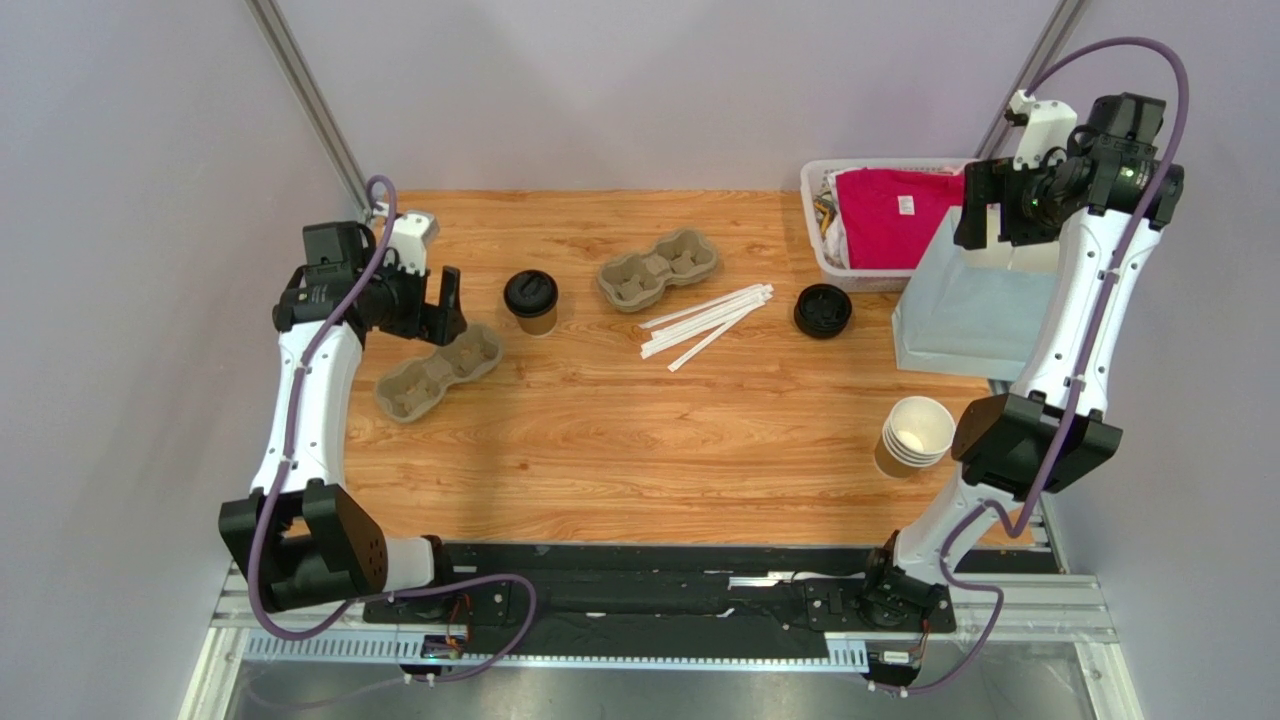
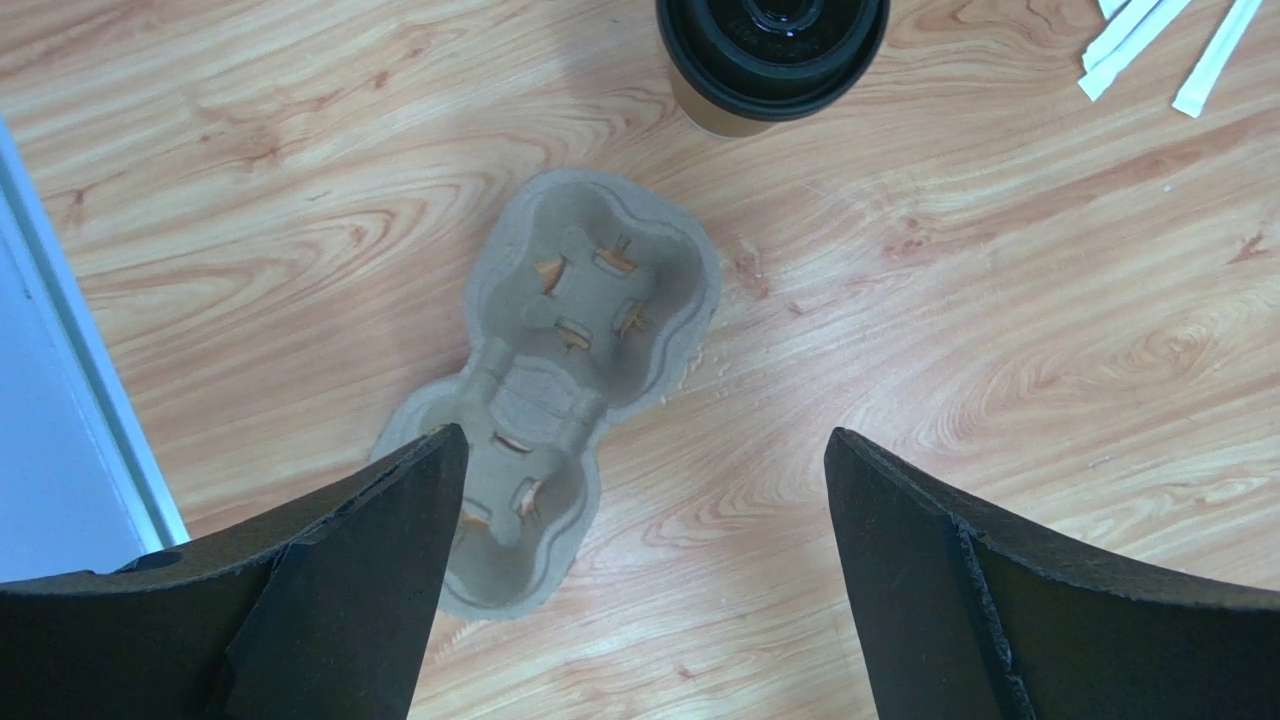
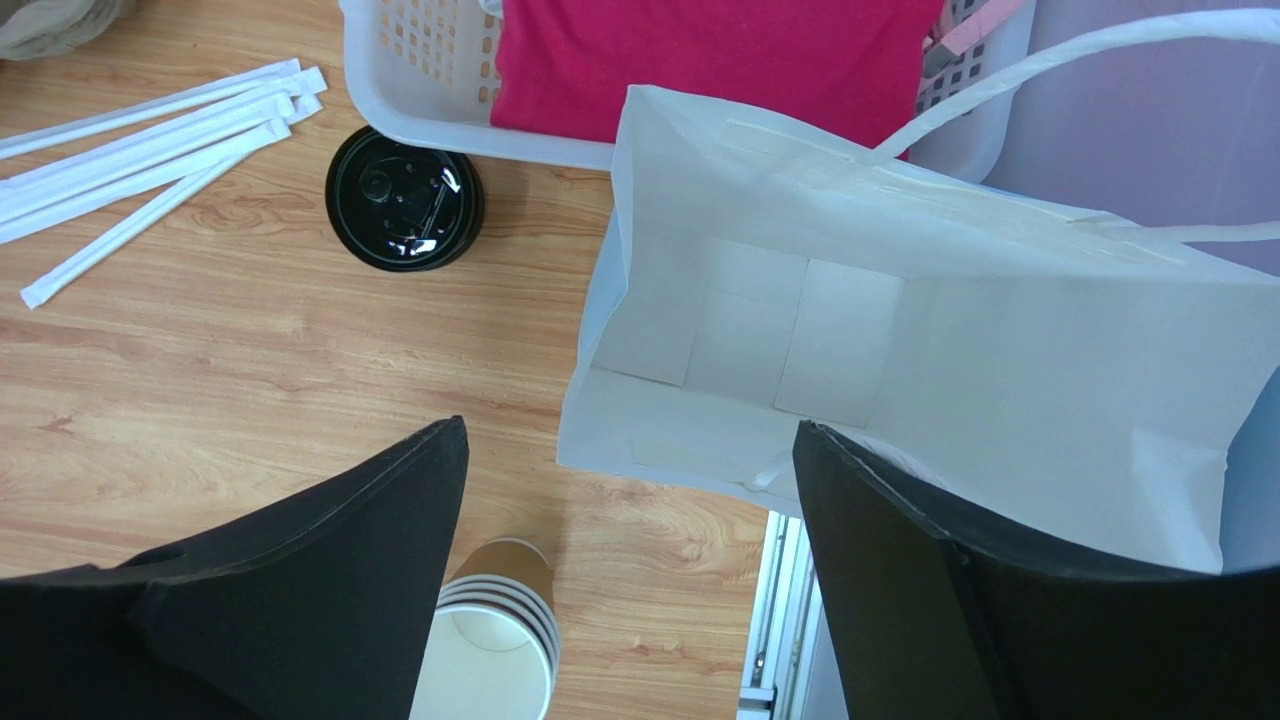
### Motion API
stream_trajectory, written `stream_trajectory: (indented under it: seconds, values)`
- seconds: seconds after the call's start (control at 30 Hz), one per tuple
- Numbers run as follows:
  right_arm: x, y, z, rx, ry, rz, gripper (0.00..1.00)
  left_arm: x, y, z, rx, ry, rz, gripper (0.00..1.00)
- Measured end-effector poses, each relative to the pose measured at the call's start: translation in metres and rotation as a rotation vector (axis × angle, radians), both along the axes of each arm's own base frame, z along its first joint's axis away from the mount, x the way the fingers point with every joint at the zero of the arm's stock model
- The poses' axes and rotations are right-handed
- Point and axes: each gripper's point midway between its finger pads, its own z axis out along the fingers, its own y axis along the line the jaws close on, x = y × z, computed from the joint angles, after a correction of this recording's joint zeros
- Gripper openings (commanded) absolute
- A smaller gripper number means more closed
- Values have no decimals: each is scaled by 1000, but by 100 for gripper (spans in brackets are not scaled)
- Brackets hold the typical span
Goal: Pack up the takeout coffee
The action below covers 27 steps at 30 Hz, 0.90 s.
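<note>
2 grippers are seen spread and empty. 1 cup stack (image 1: 915, 435) is counted nearest, then 2 carriers (image 1: 436, 372), 1 coffee (image 1: 531, 300) upright near the left gripper (image 2: 639, 450), 1 bag (image 3: 902, 360) below the right gripper (image 3: 631, 435). Reaching is judged in hand; the bag is next to be clasped.

Illumination is bright, even and diffuse in all three views; shadows on the orange-grained wooden tabletop (image 1: 631, 450) are soft and faint. Small specular highlights appear on the loose round black plastic lid (image 3: 404, 198) and on the black-lidded brown kraft-paper takeout coffee cup (image 2: 771, 45). Focus is sharp across the tabletop.
</note>
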Motion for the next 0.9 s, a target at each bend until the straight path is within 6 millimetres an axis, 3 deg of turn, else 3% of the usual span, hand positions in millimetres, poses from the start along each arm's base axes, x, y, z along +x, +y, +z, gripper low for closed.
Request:
stream_trajectory:
  seconds: [0.23, 0.47, 0.6, 0.8, 0.9]
  values:
    - [4, -6, -12, -6, 34, -16, 79, -4, -5, -2, -22, 15, -14, 97]
    - [0, 3, -24, 41, 66, -4, 78, -4, -7, -2, -32, 14, -23, 97]
    - [-6, 27, -6, 54, 17, 58, 77, -5, -10, -2, -44, 16, -32, 97]
    - [-22, 91, 39, -2, -100, 203, 76, -6, -12, -2, -55, 22, -36, 97]
    - [-23, 100, 45, -51, -110, 211, 77, -8, -14, 1, -67, 26, -39, 97]
